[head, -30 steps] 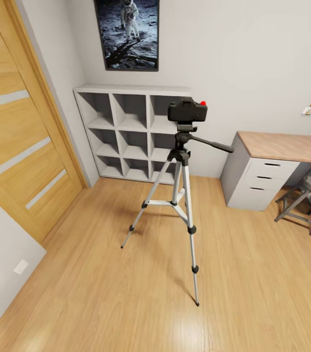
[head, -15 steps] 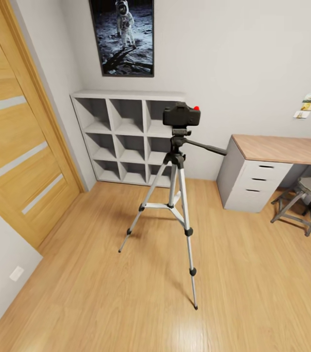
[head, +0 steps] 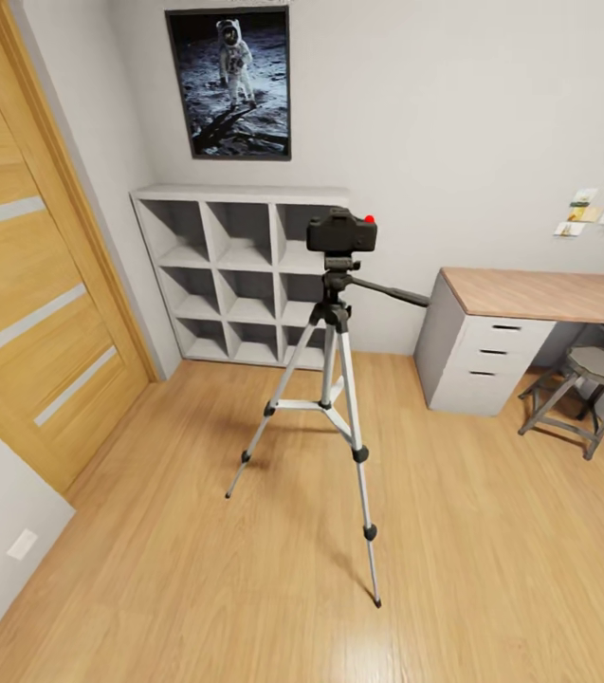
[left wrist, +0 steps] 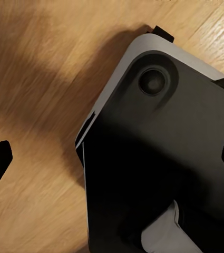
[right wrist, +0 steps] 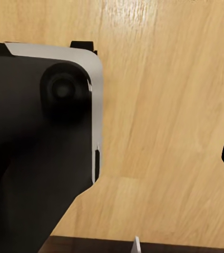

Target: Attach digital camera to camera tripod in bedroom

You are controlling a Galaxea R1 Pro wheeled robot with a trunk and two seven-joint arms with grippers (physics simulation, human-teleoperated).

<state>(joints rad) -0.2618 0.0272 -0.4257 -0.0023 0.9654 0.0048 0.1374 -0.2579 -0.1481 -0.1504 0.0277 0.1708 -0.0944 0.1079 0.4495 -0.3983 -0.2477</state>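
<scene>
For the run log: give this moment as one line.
digital camera: mounted on camera tripod | tripod: standing on bedroom floor | arms: lowered over base

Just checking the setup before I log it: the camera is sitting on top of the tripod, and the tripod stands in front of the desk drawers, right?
Not quite. In the head view, the digital camera sits on the camera tripod, but the tripod stands in front of the white cube shelf; the desk drawers are off to its side.

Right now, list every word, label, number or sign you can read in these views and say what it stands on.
No text can be read.
Paper notes pinned to the wall above the desk: too small and blurred to read.
Astronaut poster: a picture, no lettering visible.
Digital camera on the camera tripod: a red dot, no legible marking.
</scene>
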